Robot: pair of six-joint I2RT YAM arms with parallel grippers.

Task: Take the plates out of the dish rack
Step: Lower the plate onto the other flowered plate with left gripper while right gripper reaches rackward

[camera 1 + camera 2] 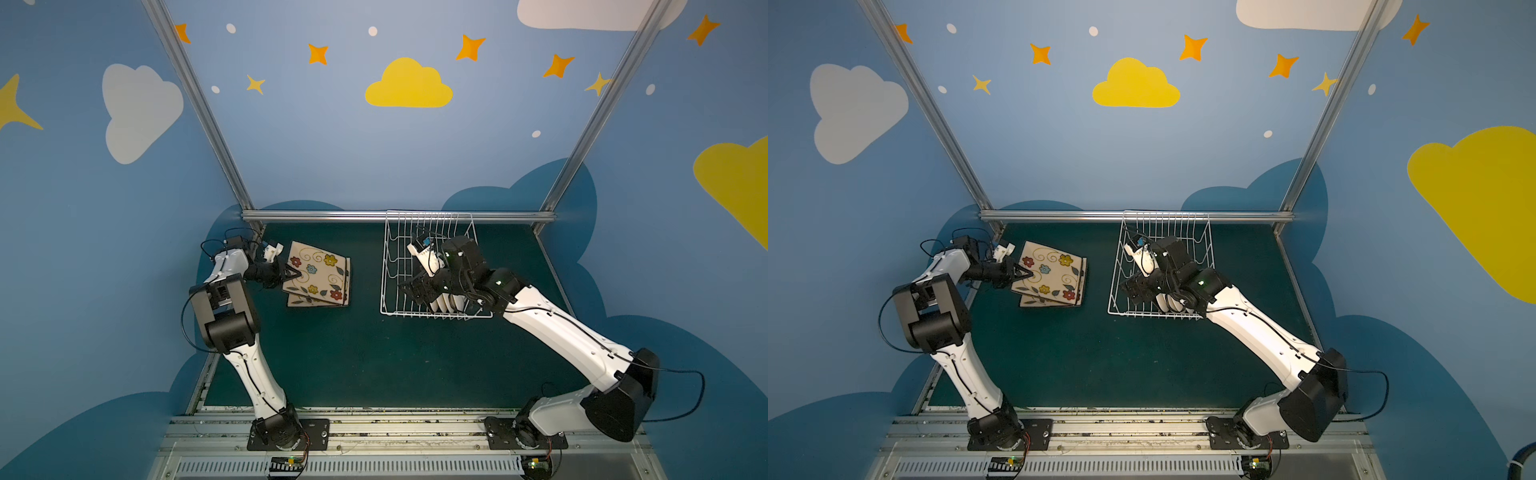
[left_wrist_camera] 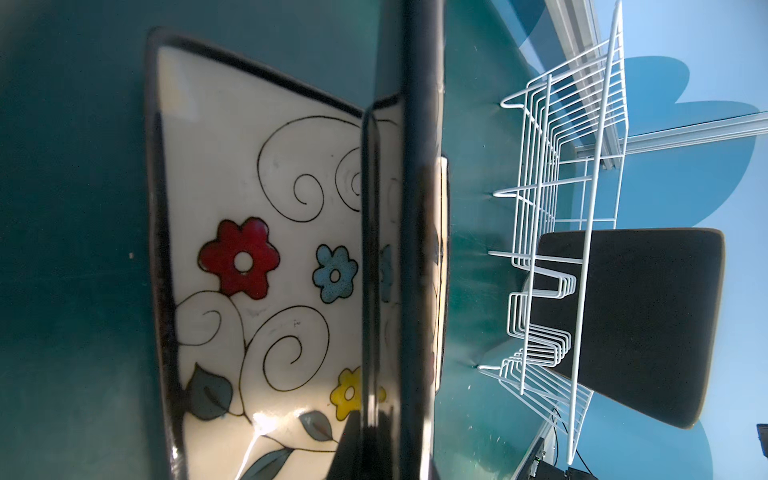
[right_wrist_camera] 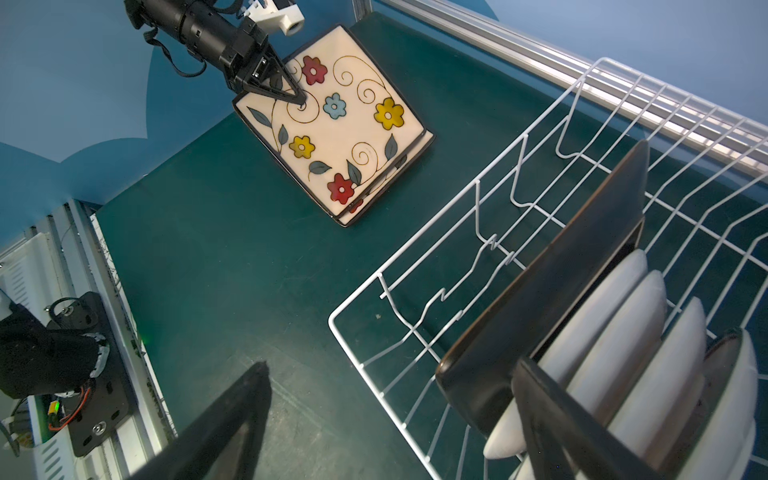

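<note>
The white wire dish rack (image 1: 388,266) (image 1: 1116,270) (image 2: 598,166) (image 3: 357,353) stands at the back right of the green mat. In it a black-backed square plate (image 3: 561,291) (image 2: 644,324) stands upright beside several round white plates (image 1: 446,302) (image 1: 1173,305) (image 3: 623,324). My right gripper (image 1: 415,291) (image 1: 1138,291) (image 3: 390,419) is open, its fingers on either side of the black-backed plate's corner. My left gripper (image 1: 297,274) (image 1: 1030,274) (image 2: 382,440) (image 3: 299,99) is shut on the edge of a flowered square plate (image 1: 320,270) (image 1: 1052,272) (image 2: 419,208) (image 3: 345,124). That plate is tilted over a stacked plate (image 1: 316,302) (image 2: 249,249).
An aluminium rail (image 1: 332,216) runs along the back of the mat, right behind the rack, with slanted posts at both back corners. Blue walls close in both sides. The arm bases sit on the front rail (image 1: 395,432).
</note>
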